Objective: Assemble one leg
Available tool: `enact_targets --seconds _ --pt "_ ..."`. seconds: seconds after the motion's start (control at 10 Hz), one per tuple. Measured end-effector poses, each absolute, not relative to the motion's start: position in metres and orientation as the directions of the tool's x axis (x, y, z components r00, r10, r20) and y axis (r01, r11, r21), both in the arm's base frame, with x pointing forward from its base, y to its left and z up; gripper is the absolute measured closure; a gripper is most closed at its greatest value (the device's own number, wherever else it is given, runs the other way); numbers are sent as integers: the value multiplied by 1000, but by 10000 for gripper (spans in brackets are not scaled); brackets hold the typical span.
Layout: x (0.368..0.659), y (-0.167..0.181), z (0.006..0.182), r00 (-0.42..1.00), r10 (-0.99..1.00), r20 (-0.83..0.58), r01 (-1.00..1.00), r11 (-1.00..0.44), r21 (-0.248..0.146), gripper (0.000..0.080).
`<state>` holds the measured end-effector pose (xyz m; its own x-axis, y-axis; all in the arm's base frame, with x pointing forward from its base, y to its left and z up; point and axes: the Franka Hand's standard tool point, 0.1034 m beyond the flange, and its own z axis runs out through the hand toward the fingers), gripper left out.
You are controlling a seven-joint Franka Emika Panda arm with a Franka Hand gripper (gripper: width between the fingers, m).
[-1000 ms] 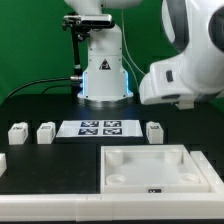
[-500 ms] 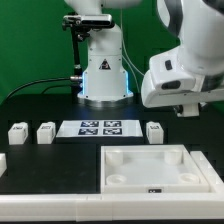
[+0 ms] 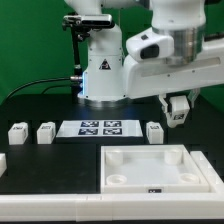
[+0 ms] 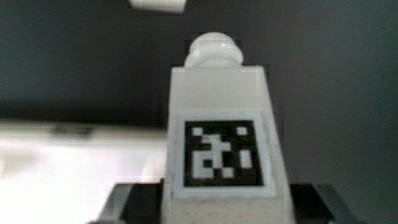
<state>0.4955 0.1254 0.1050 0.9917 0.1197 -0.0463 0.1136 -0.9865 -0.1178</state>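
In the wrist view, the leg, a white peg with a rounded tip and a black-and-white tag, stands between my dark fingers. My gripper is shut on its base. In the exterior view my gripper hangs in the air with the leg in it, above and to the right of a loose leg on the table. Two more loose legs lie at the exterior view's left.
The marker board lies mid-table. A large white square tray-like part with round corner holes lies in front. The robot base stands behind. Another white part shows at the left edge. A white piece shows beyond the held leg.
The arm has swung toward the exterior view's left and the gripper has come into sight, hanging above the right loose leg. The parts on the table have not moved.
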Motion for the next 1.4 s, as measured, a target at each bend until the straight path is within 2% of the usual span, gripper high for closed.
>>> enact_targets --seconds 0.2,0.4,0.6,0.9,1.3,1.4 --pt "511 123 117 986 123 117 135 -985 -104 508" --pt "512 118 116 936 102 338 136 -988 -77 508" --pt "517 111 114 930 130 344 161 -985 -62 508" --pt "565 104 115 915 136 380 171 -984 -58 508" --pt "599 109 111 903 138 407 178 -982 -61 508" --pt "603 109 109 896 167 411 205 -978 -50 508"
